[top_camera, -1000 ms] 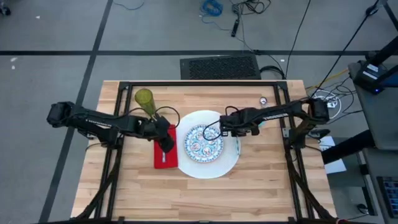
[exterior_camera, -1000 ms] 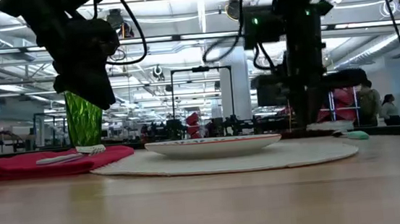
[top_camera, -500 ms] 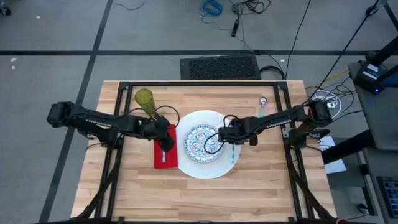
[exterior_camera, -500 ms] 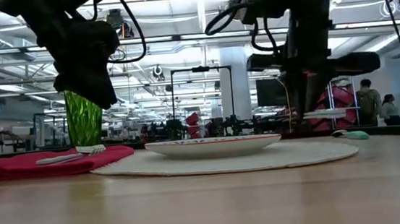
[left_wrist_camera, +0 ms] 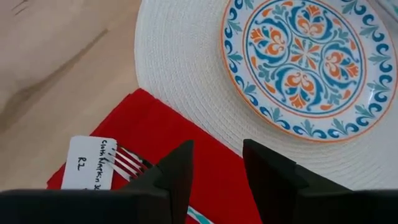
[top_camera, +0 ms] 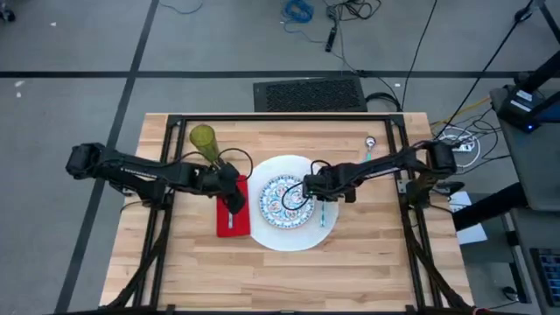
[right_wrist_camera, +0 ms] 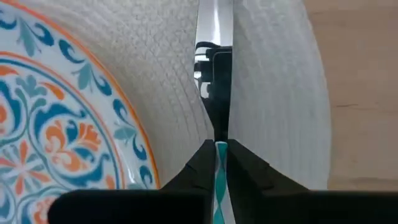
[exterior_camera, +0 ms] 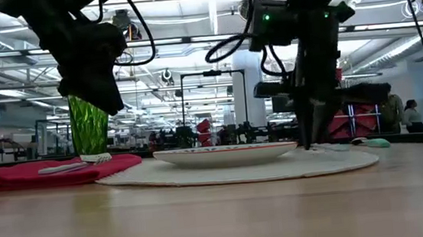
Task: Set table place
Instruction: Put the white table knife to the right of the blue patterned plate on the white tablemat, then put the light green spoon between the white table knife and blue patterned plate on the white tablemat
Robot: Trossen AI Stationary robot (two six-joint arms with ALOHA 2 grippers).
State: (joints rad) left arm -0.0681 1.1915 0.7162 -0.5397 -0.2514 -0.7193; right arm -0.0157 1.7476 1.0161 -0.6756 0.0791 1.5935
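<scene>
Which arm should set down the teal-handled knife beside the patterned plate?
Right. Its tool is already shut on the teal-handled knife, over the white mat beside the patterned plate. The left tool hovers over the red napkin.

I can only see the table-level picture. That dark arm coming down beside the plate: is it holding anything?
Observer: Yes. The right gripper is shut on a teal-handled knife. The blade lies on the white mat, just beside the patterned plate.
Operator: And the other arm, over the red cloth?
Observer: The left gripper is open and holds nothing. It hangs over the red napkin, close to the prongs of the fork lying there.
</scene>
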